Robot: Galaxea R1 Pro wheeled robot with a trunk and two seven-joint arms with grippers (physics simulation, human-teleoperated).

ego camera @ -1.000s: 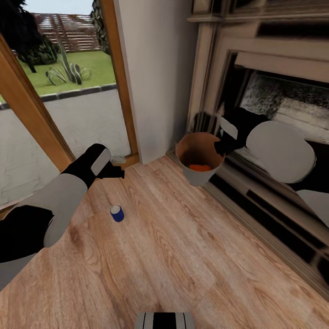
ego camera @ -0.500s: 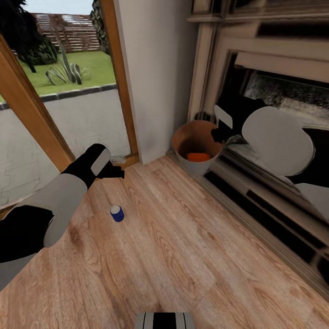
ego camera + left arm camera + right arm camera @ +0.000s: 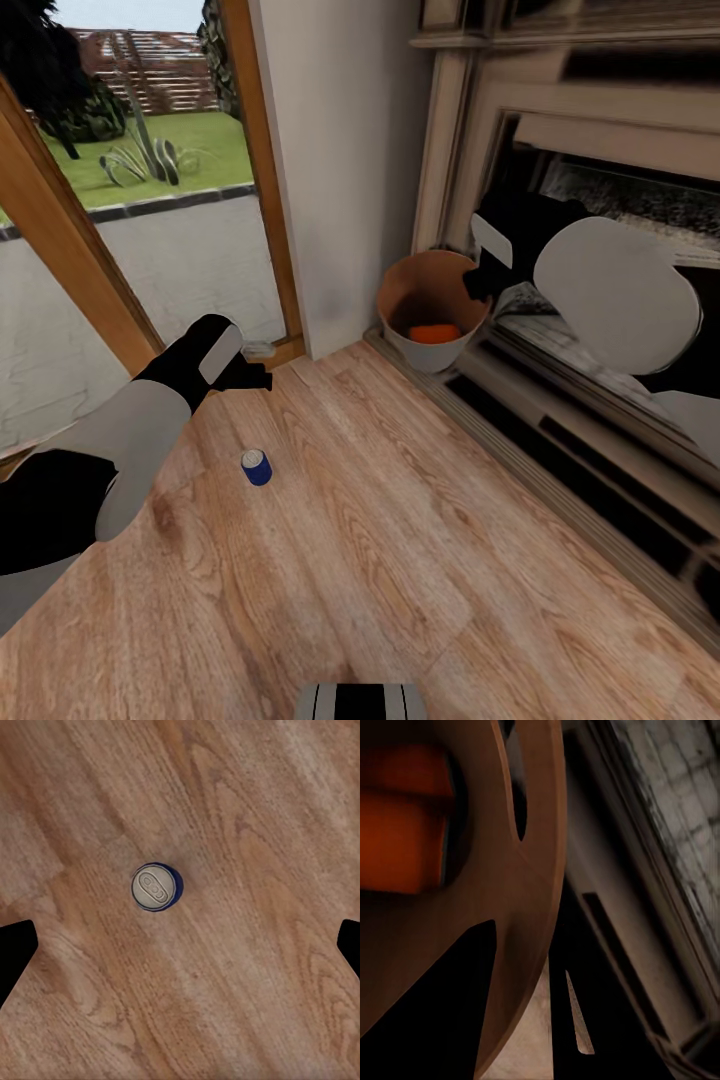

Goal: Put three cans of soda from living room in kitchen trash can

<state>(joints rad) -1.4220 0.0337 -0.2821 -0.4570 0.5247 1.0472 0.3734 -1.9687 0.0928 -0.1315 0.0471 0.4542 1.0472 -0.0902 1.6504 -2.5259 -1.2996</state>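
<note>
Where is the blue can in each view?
Head view: blue can upright on the wood floor, lower left, below the left gripper.
Left wrist view: seen from above, silvery top, left of centre.
Right wrist view: not in it.
Shared landmark: the wood floor.

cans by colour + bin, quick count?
Blue can: 1, upright on the wood floor
Orange can: 2 seen, lying inside the bin
Bin: 1, by the fireplace
Total: 4 things, 3 of them cans
</note>
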